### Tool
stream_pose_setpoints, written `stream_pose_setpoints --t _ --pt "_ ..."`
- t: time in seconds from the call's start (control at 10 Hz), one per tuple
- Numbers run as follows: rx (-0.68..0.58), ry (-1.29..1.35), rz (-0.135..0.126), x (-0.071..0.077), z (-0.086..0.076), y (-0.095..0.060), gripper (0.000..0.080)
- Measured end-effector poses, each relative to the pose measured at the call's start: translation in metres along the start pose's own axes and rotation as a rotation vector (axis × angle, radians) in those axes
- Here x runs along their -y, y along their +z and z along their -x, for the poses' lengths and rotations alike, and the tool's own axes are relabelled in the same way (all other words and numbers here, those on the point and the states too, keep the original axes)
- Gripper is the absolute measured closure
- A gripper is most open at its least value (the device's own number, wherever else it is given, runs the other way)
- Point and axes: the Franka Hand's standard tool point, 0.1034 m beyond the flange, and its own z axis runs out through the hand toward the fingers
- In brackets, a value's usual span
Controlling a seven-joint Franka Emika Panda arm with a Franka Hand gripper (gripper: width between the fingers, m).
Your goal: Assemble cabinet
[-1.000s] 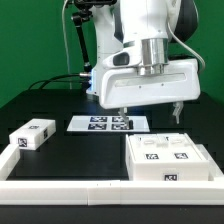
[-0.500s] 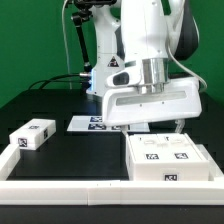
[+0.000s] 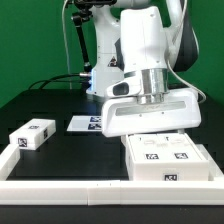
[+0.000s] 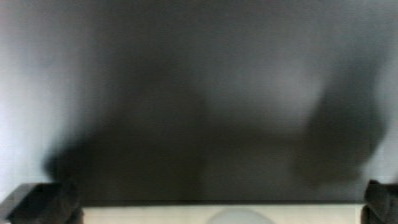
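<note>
The white boxy cabinet body [image 3: 170, 160] with black-and-white tags lies at the exterior view's right, near the front. My gripper [image 3: 148, 134] hangs just above its back edge, and its fingertips are hidden behind the hand and the body. In the wrist view the gripper [image 4: 210, 205] is open. Its dark fingers [image 4: 36, 205] stand far apart at the two corners, with a blurred white surface [image 4: 160, 214] between them. A smaller white cabinet block [image 3: 32, 135] with tags lies at the exterior view's left, far from the gripper.
The marker board [image 3: 84, 123] lies flat behind the gripper, partly covered by it. A long white border rail [image 3: 60, 188] runs along the front edge. The robot's base [image 3: 100, 60] stands at the back on the black table.
The gripper has come down to just over the cabinet body's back edge. The cabinet parts have not moved.
</note>
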Motion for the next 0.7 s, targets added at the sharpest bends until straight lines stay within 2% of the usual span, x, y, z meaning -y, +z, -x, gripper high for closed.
stream_pose_setpoints --t 0.1,0.2,0.3,0.4,0.5,0.6,0.7 --pt "-0.001 -0.004 0.001 -0.0010 0.0001 0.0000 0.0184" --pt "0.000 -0.011 0.001 -0.0014 0.0002 0.0000 0.0184" --pt "0.000 -0.014 0.001 -0.0019 0.0003 0.0000 0.0367" --pt "0.000 -0.015 0.001 -0.0018 0.0008 0.0001 0.0502" --pt "0.001 -0.017 0.001 -0.0017 0.0012 0.0001 0.0502" --pt "0.002 -0.019 0.001 -0.0016 0.0020 0.0003 0.0687" --pt "0.003 -0.023 0.001 -0.0014 0.0024 0.0003 0.0764"
